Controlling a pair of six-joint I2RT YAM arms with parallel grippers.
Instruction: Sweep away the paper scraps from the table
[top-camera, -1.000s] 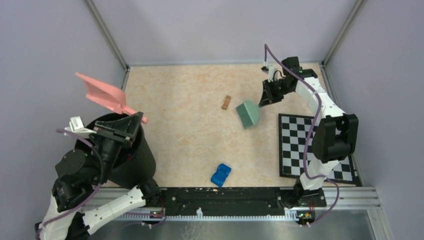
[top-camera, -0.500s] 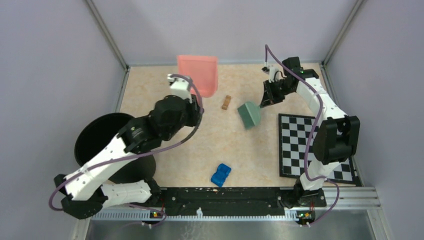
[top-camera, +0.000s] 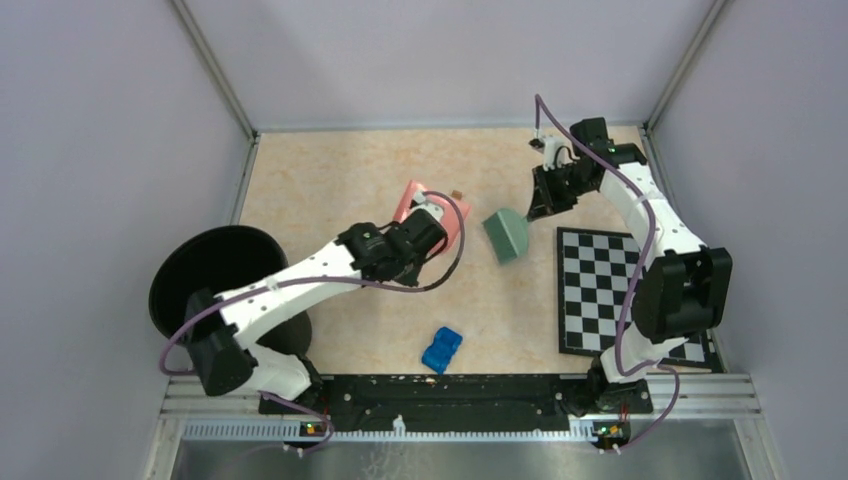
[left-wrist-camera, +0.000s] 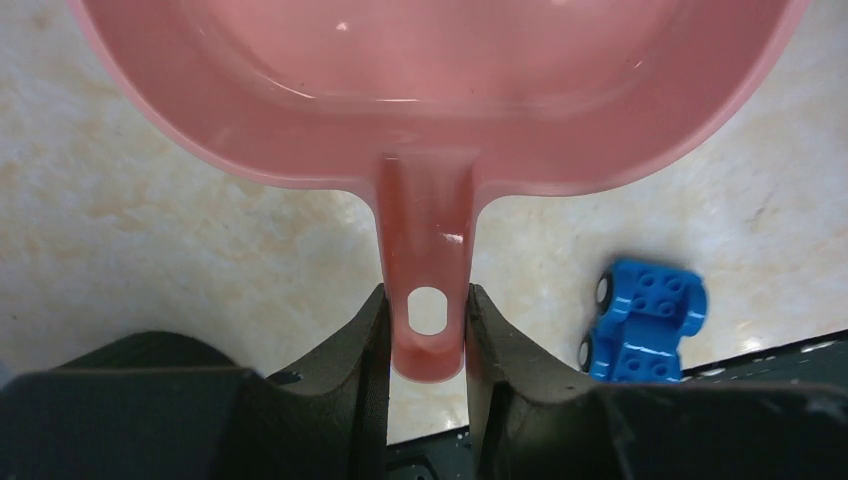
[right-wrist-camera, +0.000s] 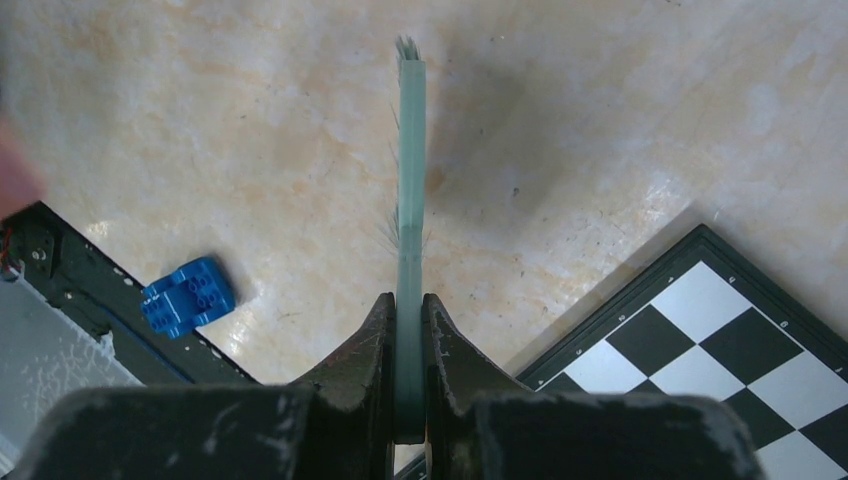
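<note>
1 brown paper scrap (top-camera: 456, 194) lying far-centre on beige table (top-camera: 330, 180).

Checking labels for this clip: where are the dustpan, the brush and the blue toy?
dustpan (left-wrist-camera: 430, 80), left wrist view, inside of the pan
brush (top-camera: 506, 236), top view, green head
blue toy (top-camera: 442, 349), top view, its middle

A: Where did the top camera sit?
B: High above and behind, looking down on the whole counter (top-camera: 340, 180).
A: And the wrist cameras?
B: Close in, looking out past the left claw (left-wrist-camera: 427, 300) and the right claw (right-wrist-camera: 408, 305). All three views shared the blue toy (top-camera: 442, 350).
</note>
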